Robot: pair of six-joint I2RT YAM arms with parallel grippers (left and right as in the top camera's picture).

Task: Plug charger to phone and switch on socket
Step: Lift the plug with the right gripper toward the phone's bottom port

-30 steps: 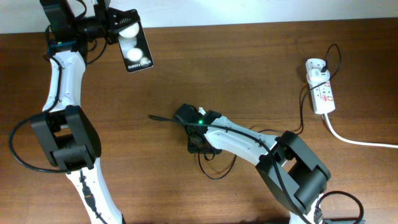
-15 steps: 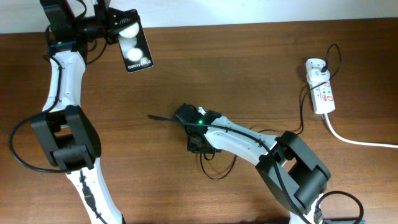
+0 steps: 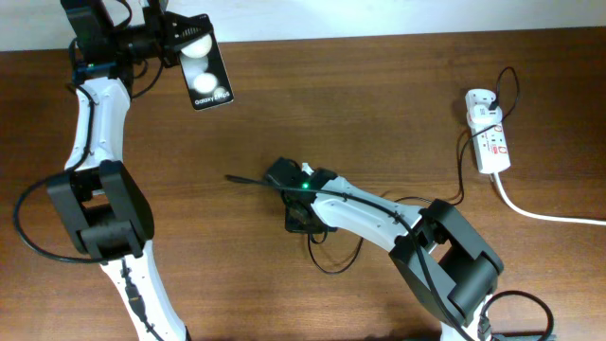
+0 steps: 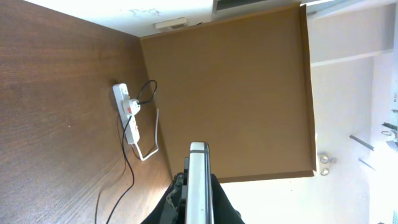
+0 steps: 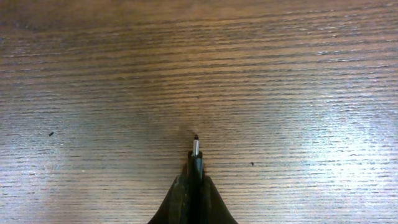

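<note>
Charger (image 3: 322, 261): thin black cable. The plug end is pinched in the right gripper (image 3: 269, 180) near the table's centre. In the right wrist view the small metal plug tip (image 5: 196, 147) projects just past the closed-down fingers (image 5: 184, 198), close above the wood grain; contact with the wood cannot be told. In the overhead view the plug end is hidden beneath the gripper. Behind the gripper the cable is looped on the table under the right arm, then runs right to the white adapter (image 3: 478, 98), which is seated in the socket.

Phone (image 3: 205, 66): black, glossy face turned up to the overhead camera, three bright round reflections, white lettering at the nearer end. It is gripped at its far end by the left gripper (image 3: 178, 36) at the far left of the table (image 3: 379, 95), well apart from the plug tip. In the left wrist view it is seen edge-on, clamped between the fingers (image 4: 219, 200).

Socket (image 3: 490, 138): white power strip with red markings, lying at the far right of the table. A thick white cord (image 3: 540, 214) leaves its near end toward the right edge. The switch position is too small to read.

A green light (image 3: 306, 187) is noted on the right arm.
</note>
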